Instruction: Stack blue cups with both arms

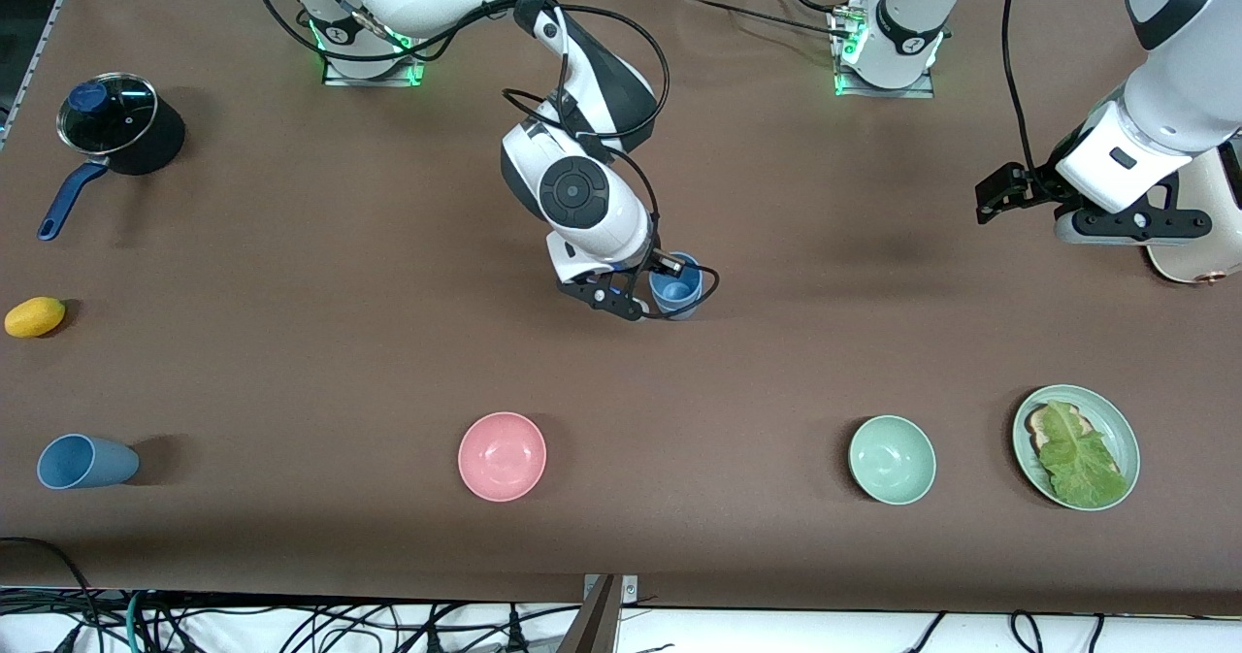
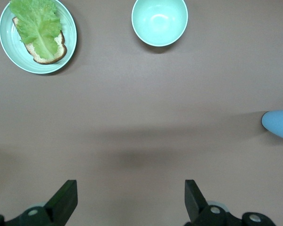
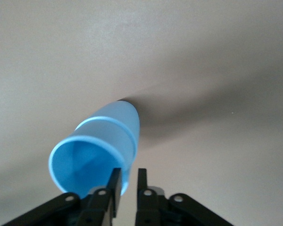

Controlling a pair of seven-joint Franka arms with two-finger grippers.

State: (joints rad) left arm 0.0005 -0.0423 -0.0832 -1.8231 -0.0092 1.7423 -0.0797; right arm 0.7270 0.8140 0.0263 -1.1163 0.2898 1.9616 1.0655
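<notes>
Two blue cups (image 1: 676, 286) stand upright near the middle of the table, one nested in the other; both rims show in the right wrist view (image 3: 96, 153). My right gripper (image 1: 660, 275) (image 3: 128, 172) straddles the stack's rim, one finger inside and one outside. Its fingers are a little apart, with a gap between the outer finger and the cup wall. A greyer blue cup (image 1: 85, 462) stands upright near the front edge at the right arm's end. My left gripper (image 1: 999, 197) (image 2: 131, 188) waits open over bare table at the left arm's end. The stack (image 2: 278, 125) shows at the edge of its view.
A pink bowl (image 1: 502, 456), a pale green bowl (image 1: 892, 459) (image 2: 159, 21) and a green plate (image 1: 1116, 420) (image 2: 7, 47) with bread and lettuce lie nearer the front camera. A lidded black pot (image 1: 112, 119) and a yellow fruit (image 1: 34, 316) are at the right arm's end.
</notes>
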